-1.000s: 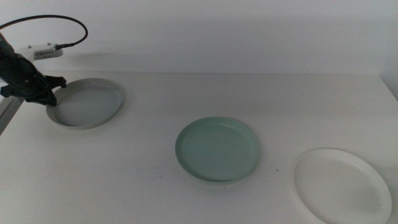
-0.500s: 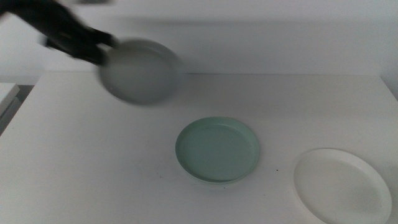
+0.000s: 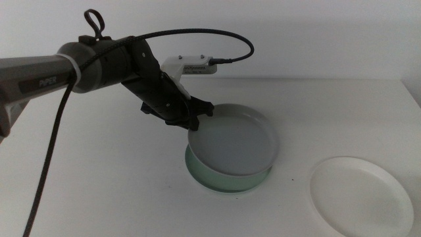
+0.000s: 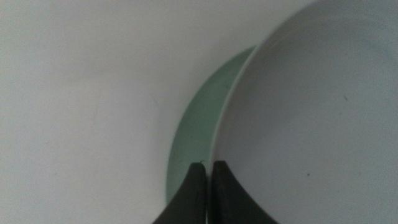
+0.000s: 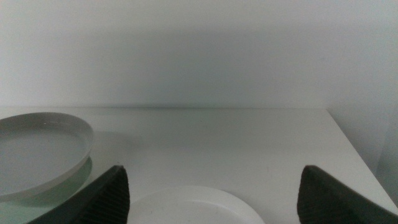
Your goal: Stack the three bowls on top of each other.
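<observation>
From the left we are watching the left arm (image 3: 99, 62) reaching in across the white table (image 3: 99, 191), a black cable (image 3: 197, 36) looping above it. Its left gripper (image 3: 193, 120) is pinching the far-left rim of the pale grey bowl (image 3: 235, 141), jaws pressed together on that edge; in the left wrist view we are seeing the two dark jaws meeting right at the rim. The pale grey bowl is hanging tilted over the mint green bowl (image 3: 217, 179), covering most of it, with only a green crescent peeking out at the front and left. We cannot tell whether the two bowls are touching yet.

Moving right, the white bowl (image 3: 362, 195) is sitting alone on the table, well apart from the other two, near the front right corner.

Out at the right, the right gripper (image 5: 214, 190) is waiting high over the table with its jaws spread wide, facing the white bowl's rim just beyond them.
</observation>
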